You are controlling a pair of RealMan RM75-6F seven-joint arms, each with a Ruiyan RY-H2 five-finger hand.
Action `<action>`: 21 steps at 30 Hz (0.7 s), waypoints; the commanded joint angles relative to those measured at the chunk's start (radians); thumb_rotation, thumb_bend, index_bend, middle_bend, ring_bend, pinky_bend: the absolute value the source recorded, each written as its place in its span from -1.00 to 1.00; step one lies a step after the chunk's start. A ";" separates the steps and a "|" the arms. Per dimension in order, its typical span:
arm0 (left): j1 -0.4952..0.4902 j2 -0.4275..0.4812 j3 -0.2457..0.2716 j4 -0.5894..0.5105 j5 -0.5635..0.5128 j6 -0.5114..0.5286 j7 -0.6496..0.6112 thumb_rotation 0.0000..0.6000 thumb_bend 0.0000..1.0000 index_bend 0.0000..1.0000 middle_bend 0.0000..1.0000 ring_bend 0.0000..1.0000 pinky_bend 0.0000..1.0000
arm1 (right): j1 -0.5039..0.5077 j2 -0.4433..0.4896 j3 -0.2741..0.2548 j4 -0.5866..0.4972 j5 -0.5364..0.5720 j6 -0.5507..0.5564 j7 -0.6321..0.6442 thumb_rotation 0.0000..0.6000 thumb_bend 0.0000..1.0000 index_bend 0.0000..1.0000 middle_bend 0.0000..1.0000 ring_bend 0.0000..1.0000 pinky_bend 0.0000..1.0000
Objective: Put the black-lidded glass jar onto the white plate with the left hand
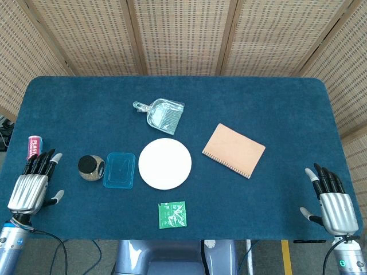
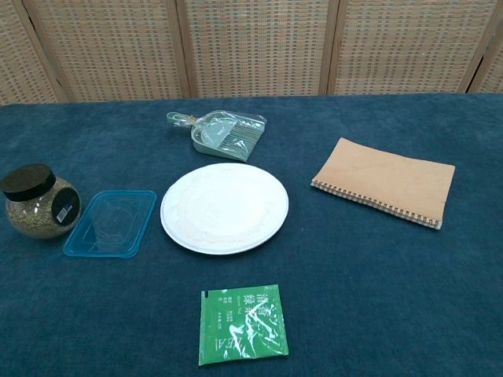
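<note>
The black-lidded glass jar [image 1: 90, 167] [image 2: 39, 202] stands upright on the blue table, left of centre, filled with greenish grains. The white plate [image 1: 165, 163] [image 2: 225, 206] lies in the middle with nothing on it. A blue plastic lid [image 1: 120, 169] [image 2: 111, 222] lies between jar and plate. My left hand [image 1: 34, 184] hovers at the table's front left corner, left of the jar and apart from it, fingers spread and holding nothing. My right hand [image 1: 334, 203] stays at the front right corner, also open. Neither hand shows in the chest view.
A small clear dustpan [image 1: 160, 112] [image 2: 222, 134] lies behind the plate. A tan spiral notebook [image 1: 234, 150] [image 2: 385, 181] sits to the right. A green tea sachet [image 1: 172, 215] [image 2: 241, 323] lies in front of the plate. A red-labelled tube [image 1: 34, 146] rests just beyond my left hand.
</note>
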 commanded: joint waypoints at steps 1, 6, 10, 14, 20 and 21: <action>-0.112 0.051 -0.047 0.017 -0.124 -0.198 -0.037 1.00 -0.47 -1.00 -1.00 -1.00 -1.00 | 0.002 0.001 0.001 -0.001 0.006 -0.006 0.000 1.00 -0.94 -0.83 -1.00 -1.00 -0.83; -0.202 0.058 -0.062 0.047 -0.230 -0.341 -0.029 1.00 -0.47 -1.00 -1.00 -1.00 -1.00 | 0.003 0.002 0.002 0.000 0.008 -0.009 0.001 1.00 -0.94 -0.83 -1.00 -1.00 -0.83; -0.245 0.054 -0.069 0.061 -0.279 -0.386 -0.021 1.00 -0.47 -1.00 -1.00 -1.00 -1.00 | 0.003 0.003 0.004 0.000 0.011 -0.010 0.003 1.00 -0.94 -0.83 -1.00 -1.00 -0.83; -0.285 0.033 -0.068 0.080 -0.326 -0.406 0.003 1.00 -0.46 -1.00 -1.00 -1.00 -1.00 | 0.005 0.004 0.004 0.002 0.016 -0.014 0.005 1.00 -0.94 -0.83 -1.00 -1.00 -0.83; -0.323 0.001 -0.054 0.094 -0.369 -0.419 0.041 1.00 -0.46 -1.00 -1.00 -1.00 -1.00 | 0.005 0.005 0.006 0.001 0.018 -0.014 0.009 1.00 -0.94 -0.83 -1.00 -1.00 -0.83; -0.328 -0.006 -0.051 0.096 -0.376 -0.420 0.046 1.00 -0.46 -1.00 -1.00 -1.00 -1.00 | 0.005 0.006 0.006 0.001 0.018 -0.014 0.011 1.00 -0.94 -0.83 -1.00 -1.00 -0.83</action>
